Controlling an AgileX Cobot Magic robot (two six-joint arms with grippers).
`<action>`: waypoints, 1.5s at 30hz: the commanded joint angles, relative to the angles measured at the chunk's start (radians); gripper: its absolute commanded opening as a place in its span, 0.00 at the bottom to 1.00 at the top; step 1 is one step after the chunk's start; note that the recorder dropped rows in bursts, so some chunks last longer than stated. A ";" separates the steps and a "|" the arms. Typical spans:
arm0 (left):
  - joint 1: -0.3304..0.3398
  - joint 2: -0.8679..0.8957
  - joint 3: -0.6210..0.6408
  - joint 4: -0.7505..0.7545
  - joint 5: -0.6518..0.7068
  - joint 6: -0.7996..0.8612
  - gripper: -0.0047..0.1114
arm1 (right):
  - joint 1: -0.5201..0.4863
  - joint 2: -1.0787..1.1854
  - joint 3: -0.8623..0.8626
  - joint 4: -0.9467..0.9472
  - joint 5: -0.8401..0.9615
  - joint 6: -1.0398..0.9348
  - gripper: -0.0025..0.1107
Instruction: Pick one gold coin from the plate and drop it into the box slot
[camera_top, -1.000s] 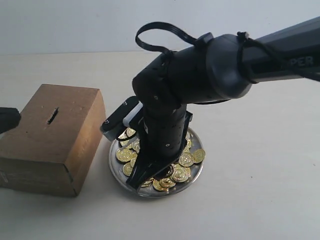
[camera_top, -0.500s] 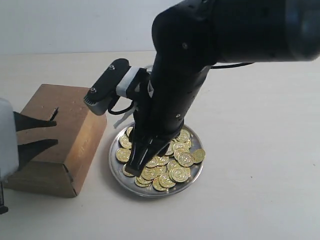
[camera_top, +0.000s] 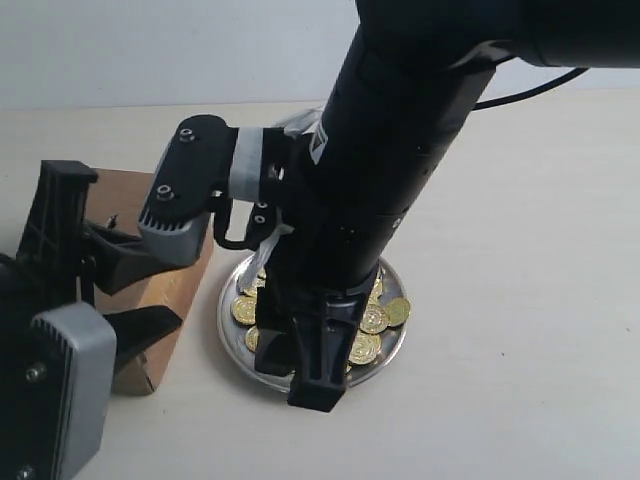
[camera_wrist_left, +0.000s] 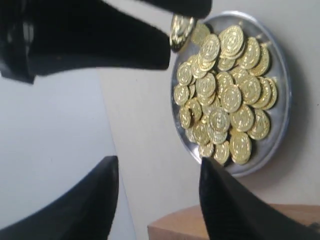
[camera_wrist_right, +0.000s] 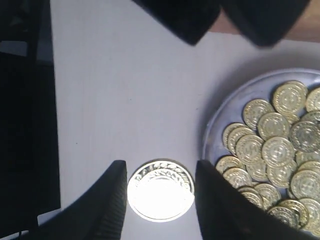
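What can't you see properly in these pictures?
The slot: nearly all hidden behind the left gripper, exterior view; the left wrist view shows only part of it.
The box: mostly covered by the left arm, exterior view.
The plate: middle hidden behind the right arm, exterior view.
The held coin: hidden inside the right gripper, exterior view; glare whitens it, right wrist view.

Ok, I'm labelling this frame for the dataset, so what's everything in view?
table: one, off-white, under everything
plate: one, silver, on the table
box: one, brown, beside the plate
loose coins: a heap, gold, in the plate
held coin: one, gold, gripped just off the plate's rim
left gripper: one, black, open and empty, by the box
right gripper: one, black, shut on the held coin
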 joint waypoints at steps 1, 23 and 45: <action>-0.101 0.005 0.002 0.034 -0.015 -0.003 0.47 | -0.001 -0.010 0.002 0.071 0.049 -0.088 0.33; -0.238 0.005 0.002 0.034 -0.019 -0.012 0.47 | -0.001 -0.010 0.002 0.123 0.076 -0.120 0.33; -0.240 -0.039 0.002 0.032 0.062 -0.010 0.47 | -0.001 -0.010 0.002 0.166 0.089 -0.148 0.33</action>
